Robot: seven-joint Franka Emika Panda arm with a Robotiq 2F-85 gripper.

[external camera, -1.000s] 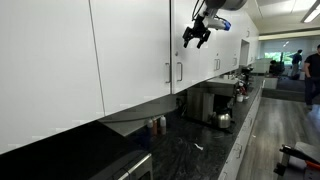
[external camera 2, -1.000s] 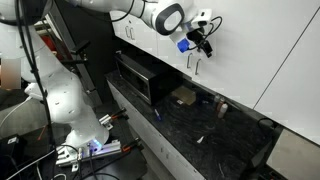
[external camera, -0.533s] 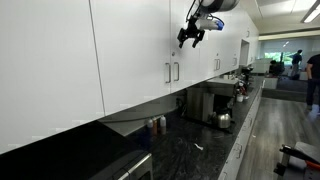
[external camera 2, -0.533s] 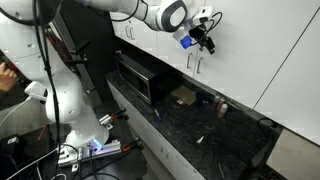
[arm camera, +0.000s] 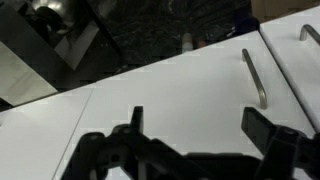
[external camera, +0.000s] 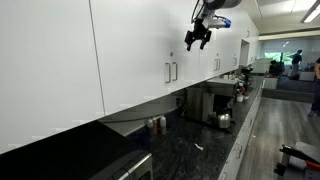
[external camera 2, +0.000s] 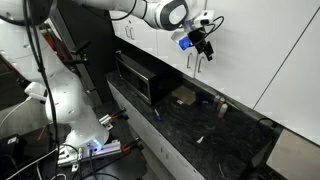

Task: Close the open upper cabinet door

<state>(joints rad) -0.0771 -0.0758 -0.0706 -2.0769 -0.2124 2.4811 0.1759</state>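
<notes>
Cabinet door (arm camera: 150, 95) judged rigid, light on hinges (smooth face, no grip); best pushed flat beside handle (arm camera: 256, 78). Gripper (arm camera: 195, 120) seen spread, nothing held.

Dark speckled countertop (external camera: 190, 155) running along the wall

A coffee machine (external camera: 207, 103) is standing on it, a metal jug (external camera: 223, 120) sitting just beside; small bottles (external camera: 155, 125) are standing near the wall; a pale scrap (external camera: 197, 147) is lying apart.

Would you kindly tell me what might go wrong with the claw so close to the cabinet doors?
The open claw hangs near a handle; a finger may snag it. The doors already look shut, so pushing on may just jam the claw into them.
</notes>
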